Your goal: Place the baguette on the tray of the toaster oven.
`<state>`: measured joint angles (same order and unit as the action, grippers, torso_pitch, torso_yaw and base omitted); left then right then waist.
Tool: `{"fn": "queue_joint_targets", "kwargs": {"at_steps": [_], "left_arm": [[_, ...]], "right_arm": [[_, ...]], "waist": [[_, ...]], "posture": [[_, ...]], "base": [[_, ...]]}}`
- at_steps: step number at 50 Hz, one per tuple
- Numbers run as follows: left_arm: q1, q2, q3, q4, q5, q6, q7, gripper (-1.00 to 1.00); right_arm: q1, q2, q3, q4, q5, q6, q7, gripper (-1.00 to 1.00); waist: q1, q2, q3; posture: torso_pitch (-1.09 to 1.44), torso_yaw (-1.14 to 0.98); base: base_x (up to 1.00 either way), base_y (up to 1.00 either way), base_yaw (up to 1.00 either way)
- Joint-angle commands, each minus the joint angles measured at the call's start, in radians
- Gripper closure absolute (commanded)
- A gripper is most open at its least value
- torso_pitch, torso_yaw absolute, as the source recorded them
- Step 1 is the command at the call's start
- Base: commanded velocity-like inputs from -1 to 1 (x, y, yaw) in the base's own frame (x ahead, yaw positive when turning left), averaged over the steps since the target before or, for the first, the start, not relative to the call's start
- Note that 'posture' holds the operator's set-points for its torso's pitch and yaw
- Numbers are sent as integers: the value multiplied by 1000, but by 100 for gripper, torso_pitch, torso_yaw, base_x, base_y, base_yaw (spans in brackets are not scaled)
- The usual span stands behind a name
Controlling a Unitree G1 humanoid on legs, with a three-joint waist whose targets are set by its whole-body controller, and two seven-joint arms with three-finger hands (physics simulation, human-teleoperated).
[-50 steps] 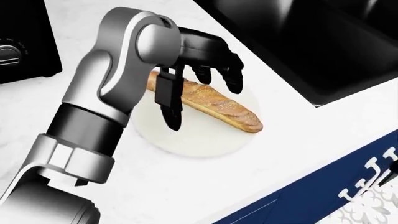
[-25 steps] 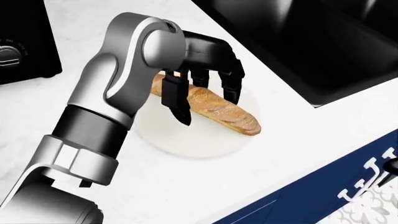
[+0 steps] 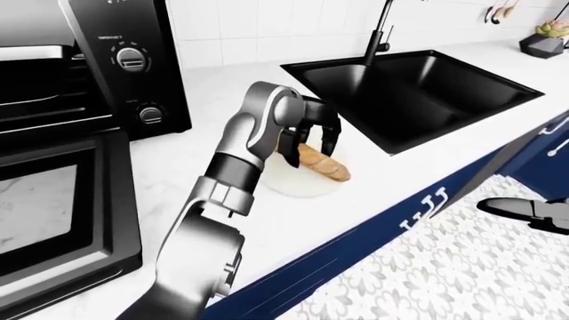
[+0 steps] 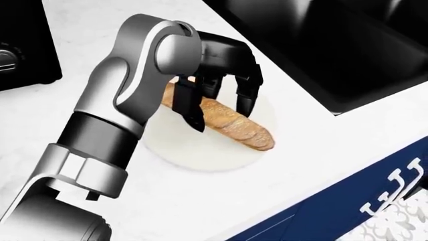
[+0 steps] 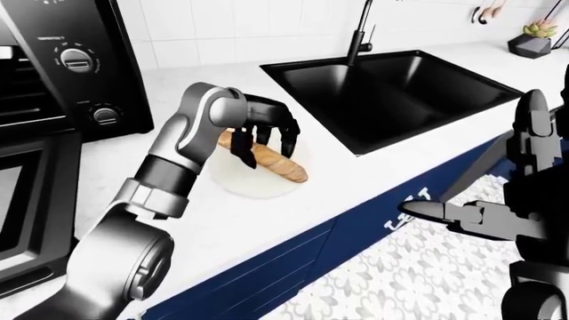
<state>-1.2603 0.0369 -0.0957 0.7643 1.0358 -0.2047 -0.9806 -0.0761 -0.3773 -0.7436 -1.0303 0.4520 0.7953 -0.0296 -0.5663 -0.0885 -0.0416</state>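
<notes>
- Golden-brown baguette (image 4: 224,122) is lying on a round white plate (image 4: 200,153) on the white marble tabletop (image 4: 281,165), between the toaster oven (image 3: 62,133) at the view's left and the black sink (image 3: 418,87) at the view's right; its long axis is running diagonally in the head view, from upper left under the hand to lower right, where the free end is pointing toward the tabletop edge.
- Left hand (image 4: 214,75) is directly over the upper-left half of the loaf; its fingers (image 4: 246,98) are spread and curled downward, straddling the loaf across its width, one dark digit on the near side and two on the far side; they have closed on it and are gripping it.
- Right hand (image 5: 462,217) is hanging well apart, off the tabletop at the right of the right-eye view, fingers extended and holding nothing; the left hand is by far the nearer.
- Judgement: the grasp is set crosswise to the long axis, off-centre toward the upper-left end; the free end may be tending to droop on lifting.
- Oven door (image 3: 53,207) is standing open at the left-eye view's left; the tray itself cannot be told apart.
</notes>
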Motion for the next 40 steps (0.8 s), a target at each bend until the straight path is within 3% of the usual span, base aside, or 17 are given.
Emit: {"fn": "queue_joint_targets", "kwargs": {"at_steps": [1,9,19,21,25,35,40], "left_arm": [[-40,7,7,-25,9,-10,24,38],[-63,10,13,-22,11,-8,50,50],[-93,20,17,-25,10,6,67,60],[-107,23,21,-21,6,9,72,84],[-138,34,26,2,-2,7,90,100],[-189,43,44,-67,-72,62,74,100],[-206,38,47,-229,-98,130,7,100]], "right_arm": [[-16,-15,2,-17,-12,-29,-10,-100],[-38,15,45,-17,-79,-24,8,-100],[-45,12,21,-17,-68,-15,21,-100],[-45,11,23,-17,-69,-15,19,-100],[-50,13,31,-17,-78,-13,19,-100],[-54,13,26,-17,-76,-8,26,-100],[-52,19,42,-17,-89,-14,24,-100]], "waist": [[1,-3,-19],[-3,0,-19],[0,1,-17],[1,1,-17],[1,1,-17],[1,2,-12],[1,2,-8]], "posture": [[0,-53],[0,-53],[0,-53],[0,-53],[0,-53],[0,-53],[0,-53]], "base": [[0,0,0],[0,0,0],[0,0,0],[0,0,0],[0,0,0],[0,0,0],[0,0,0]]}}
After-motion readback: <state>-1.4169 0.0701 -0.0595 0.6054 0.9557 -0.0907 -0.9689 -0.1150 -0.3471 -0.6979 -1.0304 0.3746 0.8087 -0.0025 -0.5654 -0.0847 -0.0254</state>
